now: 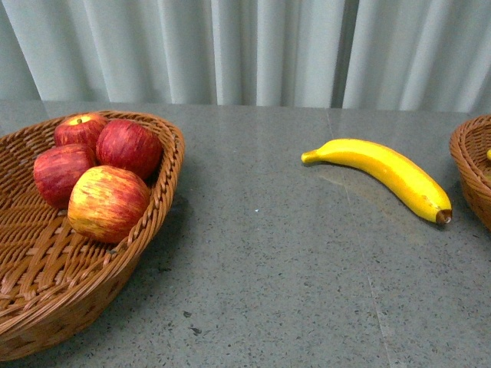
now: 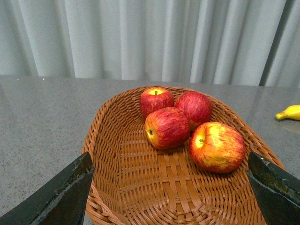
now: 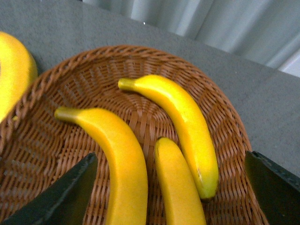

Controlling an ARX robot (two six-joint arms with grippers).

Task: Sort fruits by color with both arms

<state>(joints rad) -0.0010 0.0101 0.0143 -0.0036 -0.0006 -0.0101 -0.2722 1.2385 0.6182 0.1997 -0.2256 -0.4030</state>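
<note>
Grey speckled stone-look worktop [image 1: 268, 268], matt, with a soft sheen toward its far edge and a few small dark flecks [image 1: 188, 314] near the front edge. Behind the far edge, pale grey-white pleated curtain [image 1: 230, 46] closing off the whole background; nothing more of the room on show. At the front left corner, large brown woven wicker basket [image 1: 46, 284] holding four glossy apples bunched toward its far end, all touching: red apple with a yellow stem hollow [image 1: 79, 129] farthest back, round dark red apple [image 1: 129, 147] just beside it, streaked red apple [image 1: 60, 172] in front of those, and yellow-flushed red apple [image 1: 107, 203] nearest. Toward the right edge, at mid depth, long curved bright yellow banana [image 1: 383, 172] lying flat on the bare worktop, brown tip toward the front right, apart from both baskets. At the right edge itself, second brown wicker basket [image 1: 469, 165], cut off in the front view; in the right wrist view, three more bananas inside it, side by side: thick yellow banana [image 3: 115, 159], slimmer curved yellow banana [image 3: 183, 126] and, between them, partly seen yellow banana [image 3: 178, 192]. Before the apple basket, left arm's jaws spread wide and empty, dark left fingers [image 2: 61, 197] framing the weave. Before the banana basket, right arm's jaws likewise wide apart, gripping nothing, dark right fingers [image 3: 61, 197] at either side.
</note>
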